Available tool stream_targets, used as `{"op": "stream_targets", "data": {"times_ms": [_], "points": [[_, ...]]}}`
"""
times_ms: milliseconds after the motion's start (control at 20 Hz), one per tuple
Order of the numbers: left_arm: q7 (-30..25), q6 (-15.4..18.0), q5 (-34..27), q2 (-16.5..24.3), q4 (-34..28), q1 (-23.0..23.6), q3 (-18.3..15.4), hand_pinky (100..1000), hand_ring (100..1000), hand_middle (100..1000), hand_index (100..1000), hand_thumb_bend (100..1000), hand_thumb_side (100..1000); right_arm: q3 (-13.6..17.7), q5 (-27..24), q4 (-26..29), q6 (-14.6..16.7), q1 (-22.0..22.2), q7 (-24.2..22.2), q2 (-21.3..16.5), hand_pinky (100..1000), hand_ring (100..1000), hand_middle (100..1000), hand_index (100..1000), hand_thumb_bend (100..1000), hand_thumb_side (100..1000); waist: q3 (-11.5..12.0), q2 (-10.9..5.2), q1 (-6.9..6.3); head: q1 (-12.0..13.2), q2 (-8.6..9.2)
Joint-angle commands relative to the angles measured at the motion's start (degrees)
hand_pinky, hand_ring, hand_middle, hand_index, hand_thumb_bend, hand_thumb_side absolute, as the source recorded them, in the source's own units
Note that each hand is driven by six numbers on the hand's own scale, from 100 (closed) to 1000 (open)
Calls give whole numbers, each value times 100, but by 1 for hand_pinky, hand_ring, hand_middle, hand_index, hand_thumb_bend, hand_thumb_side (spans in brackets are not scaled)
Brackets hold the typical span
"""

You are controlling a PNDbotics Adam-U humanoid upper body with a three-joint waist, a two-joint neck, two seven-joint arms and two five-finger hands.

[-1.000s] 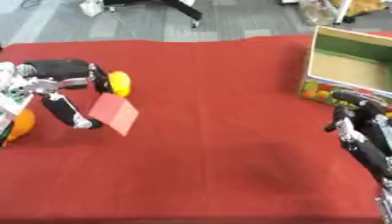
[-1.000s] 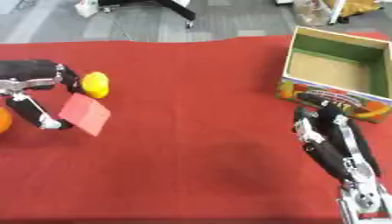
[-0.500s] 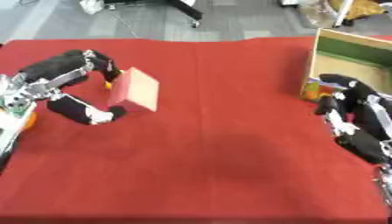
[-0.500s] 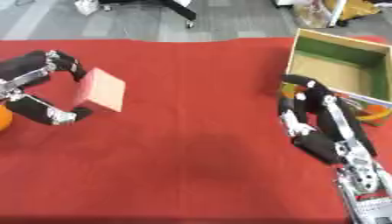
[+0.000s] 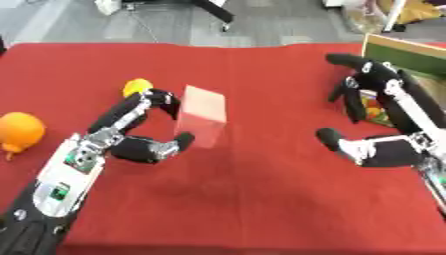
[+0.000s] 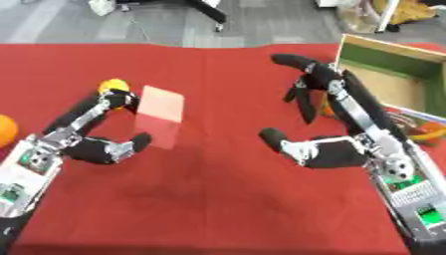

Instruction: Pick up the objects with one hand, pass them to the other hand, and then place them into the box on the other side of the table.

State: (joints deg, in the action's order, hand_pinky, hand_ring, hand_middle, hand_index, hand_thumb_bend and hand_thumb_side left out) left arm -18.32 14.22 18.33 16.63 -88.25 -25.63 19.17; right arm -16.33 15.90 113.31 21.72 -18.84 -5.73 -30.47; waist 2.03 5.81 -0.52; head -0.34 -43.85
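A pink rectangular block (image 5: 201, 115) hangs above the red table, pinched between the fingers and thumb of my left hand (image 5: 144, 130), left of centre. My right hand (image 6: 327, 124) is open, fingers and thumb spread wide, facing the block from the right with a gap between them. The green-walled cardboard box (image 6: 392, 84) stands at the table's right edge, behind the right hand. A yellow round fruit (image 5: 136, 85) lies just behind the left hand's fingers. An orange fruit (image 5: 19, 130) lies at the far left.
The red tablecloth (image 5: 244, 199) covers the table. Beyond its far edge are grey floor and a chair base (image 5: 209, 7). Colourful print shows on the box's side (image 6: 427, 132).
My left hand has lifted the pink block and carried it rightward toward the centre. My right hand has come left from beside the box and spread open.
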Motion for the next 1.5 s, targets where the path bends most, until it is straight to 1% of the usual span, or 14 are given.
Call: {"op": "stream_targets", "data": {"times_ms": [50,150,250,300,350,400,650,850,1050,1200,1500], "points": [[49,61,-299,-30,158,-176,217,709,594,534,563,100,609,-206,286,128,285,-273,66,-472,523,255,200,941,551,452,22,-148,61,-45,-26],[-54,54,-472,41,225,-267,363,709,594,534,563,100,612,-360,459,128,459,-440,95,-636,521,261,205,947,583,450,37,-144,62,-53,-26],[-183,24,-638,105,253,-354,501,709,595,535,565,100,618,-484,625,128,624,-556,149,-742,522,269,211,951,606,451,48,-140,65,-67,-26],[-245,0,-728,126,259,-401,568,709,594,535,565,100,622,-535,715,128,715,-595,158,-777,525,279,218,961,632,446,54,-136,68,-77,-26],[-299,-32,-822,141,268,-452,638,708,594,535,565,100,623,-572,809,128,808,-626,151,-797,524,280,228,961,640,442,59,-133,71,-81,-26],[-347,-67,-916,155,271,-503,697,709,595,535,565,100,622,-593,903,128,902,-648,164,-803,521,281,261,963,657,427,63,-132,72,-78,-26],[-557,-284,-1377,181,203,-711,881,708,594,535,566,100,623,-561,1364,128,1364,-675,387,-769,512,283,252,958,643,387,75,-127,77,-84,-26],[-611,-496,-1749,162,110,-806,922,706,594,535,566,100,622,-520,1736,128,1735,-617,614,-690,501,274,241,954,622,370,76,-125,75,-90,-26],[-602,-719,-2110,199,-34,-868,969,705,595,537,569,100,626,-385,2097,128,2076,-533,877,-621,489,264,229,947,598,347,67,-126,60,-93,-26],[-644,-881,-2375,256,-149,-900,1038,706,596,541,572,100,629,-363,2362,128,2104,-529,1076,-580,481,260,223,943,587,337,66,-127,50,-118,-26],[-823,-1182,-2930,407,-357,-980,1164,707,597,544,574,100,631,-499,2916,128,1907,-550,1359,-482,468,257,218,939,575,341,69,-126,37,-146,-26]]}}
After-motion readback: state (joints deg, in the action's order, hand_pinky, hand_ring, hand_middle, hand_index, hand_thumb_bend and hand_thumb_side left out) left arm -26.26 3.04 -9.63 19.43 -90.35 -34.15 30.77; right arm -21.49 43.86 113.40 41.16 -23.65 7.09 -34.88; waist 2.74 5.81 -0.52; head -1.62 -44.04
